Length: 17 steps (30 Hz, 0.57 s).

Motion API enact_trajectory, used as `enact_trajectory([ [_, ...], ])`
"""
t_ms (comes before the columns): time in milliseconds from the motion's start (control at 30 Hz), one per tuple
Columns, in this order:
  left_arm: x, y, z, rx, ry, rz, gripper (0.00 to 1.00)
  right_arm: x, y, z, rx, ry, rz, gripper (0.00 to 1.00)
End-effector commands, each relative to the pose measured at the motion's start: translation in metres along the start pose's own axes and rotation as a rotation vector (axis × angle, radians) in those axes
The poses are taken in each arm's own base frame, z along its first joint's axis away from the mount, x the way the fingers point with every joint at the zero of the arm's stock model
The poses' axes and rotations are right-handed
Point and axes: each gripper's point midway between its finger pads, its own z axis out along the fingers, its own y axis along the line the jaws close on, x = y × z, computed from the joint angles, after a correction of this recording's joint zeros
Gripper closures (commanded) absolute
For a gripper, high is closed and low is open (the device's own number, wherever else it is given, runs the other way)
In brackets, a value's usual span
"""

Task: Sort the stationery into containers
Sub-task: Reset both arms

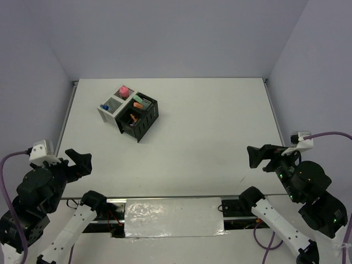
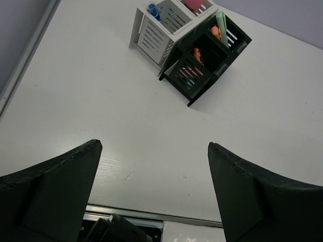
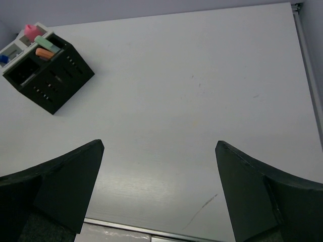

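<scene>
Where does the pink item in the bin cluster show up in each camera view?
Top external: the pink item is upper left of centre, in the far white bin.
Left wrist: the pink item is at the top edge, partly cut off.
Right wrist: the pink item is in the upper left corner.
Shared landmark: the black bins next to it.
</scene>
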Motion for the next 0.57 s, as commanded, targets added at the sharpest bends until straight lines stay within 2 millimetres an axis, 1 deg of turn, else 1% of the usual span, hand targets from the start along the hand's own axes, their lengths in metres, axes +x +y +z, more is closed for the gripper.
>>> enact_trajectory([
  [0,-0.0074,0.0003,0.0023,-0.017,-0.008,0.03,0.01,-0.004,-0.0089,-0.0011,0.05,-0.024,0.02,0.0],
  [167,-0.0018,0.0003,0.0076,-0.024,0.007,0.031,0.01,-0.0006,-0.0114,-0.0037,0.06,-0.015,0.035,0.0],
  [300,-0.0012,-0.0006,0.0084,-0.024,0.012,0.03,0.01,0.0009,-0.0114,-0.0052,0.056,-0.015,0.047,0.0],
  [533,-0.0017,0.0006,0.0103,-0.038,0.014,0.031,0.01,0.0029,-0.0056,-0.002,0.037,0.004,0.057,0.0],
])
